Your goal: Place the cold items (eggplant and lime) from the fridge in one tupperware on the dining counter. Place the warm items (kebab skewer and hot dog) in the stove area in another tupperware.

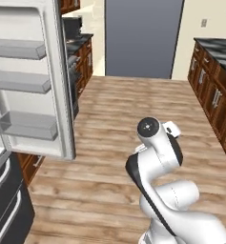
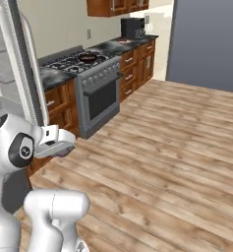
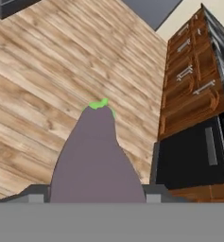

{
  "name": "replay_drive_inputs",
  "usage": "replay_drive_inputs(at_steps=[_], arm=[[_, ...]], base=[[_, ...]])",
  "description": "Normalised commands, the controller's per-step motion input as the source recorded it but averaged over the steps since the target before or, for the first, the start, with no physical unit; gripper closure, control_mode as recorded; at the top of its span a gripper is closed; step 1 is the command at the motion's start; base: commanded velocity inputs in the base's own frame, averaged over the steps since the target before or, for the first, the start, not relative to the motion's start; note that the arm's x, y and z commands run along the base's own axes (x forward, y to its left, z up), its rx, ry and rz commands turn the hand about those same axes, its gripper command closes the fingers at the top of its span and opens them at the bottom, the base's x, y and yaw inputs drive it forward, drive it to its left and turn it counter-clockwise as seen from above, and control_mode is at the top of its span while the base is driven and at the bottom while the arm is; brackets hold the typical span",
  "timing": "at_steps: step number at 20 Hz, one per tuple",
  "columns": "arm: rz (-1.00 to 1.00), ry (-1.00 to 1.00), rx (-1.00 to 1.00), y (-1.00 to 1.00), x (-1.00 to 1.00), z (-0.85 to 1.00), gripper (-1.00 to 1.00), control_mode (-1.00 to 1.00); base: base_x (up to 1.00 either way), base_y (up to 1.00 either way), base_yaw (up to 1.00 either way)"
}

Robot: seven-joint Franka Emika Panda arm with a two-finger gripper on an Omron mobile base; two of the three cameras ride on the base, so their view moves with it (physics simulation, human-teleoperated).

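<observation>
Left base view: the fridge (image 1: 33, 76) stands at 9 o'clock with its door swung wide, three clear bins (image 1: 26, 125) stacked on the white inner face. The white arm (image 1: 157, 157) rises at 5 o'clock over the wood plank floor (image 1: 114, 114). A brown cabinet run with a dark marbled top (image 1: 217, 47) sits at 3 o'clock, a grey wall panel (image 1: 143, 35) at 12 o'clock.

Right base view: the stove area (image 2: 91, 83) lies at 11 o'clock, a grey range with black oven window, knobs and burner grates, a dark pan (image 2: 87, 57) on one grate. A black coffee machine (image 2: 132, 28) stands on the bench (image 2: 119, 45) beyond it at 12 o'clock. The arm's wrist sits at 8 o'clock.

Hand view: the eggplant (image 3: 97, 160), purple-grey with a green cap, rises from 6 o'clock between the two fingers (image 3: 32, 194) of the hand (image 3: 92, 194), which pinches it on both sides. Below it lies the wood floor, with brown drawers (image 3: 189, 80) and a black appliance front (image 3: 193, 156) at 3 o'clock
</observation>
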Motion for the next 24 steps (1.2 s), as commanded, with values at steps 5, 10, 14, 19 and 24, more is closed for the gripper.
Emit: replay_drive_inputs(at_steps=[5, 10, 14, 19, 24], arm=[[0.0, 0.0, 0.0, 0.0, 0.0, 0.0, 1.0, 1.0], [0.0, 0.0, 0.0, 0.0, 0.0, 0.0, 1.0, 1.0], [0.0, 0.0, 0.0, 0.0, 0.0, 0.0, 1.0, 1.0], [0.0, 0.0, 0.0, 0.0, 0.0, 0.0, 1.0, 1.0], [0.0, 0.0, 0.0, 0.0, 0.0, 0.0, 1.0, 1.0]], base=[[-0.58, -0.51, -0.36], [-0.6, -0.57, -0.27], [-0.83, -0.53, -0.25], [-1.0, -0.47, -0.23], [-1.0, -0.39, -0.23]])
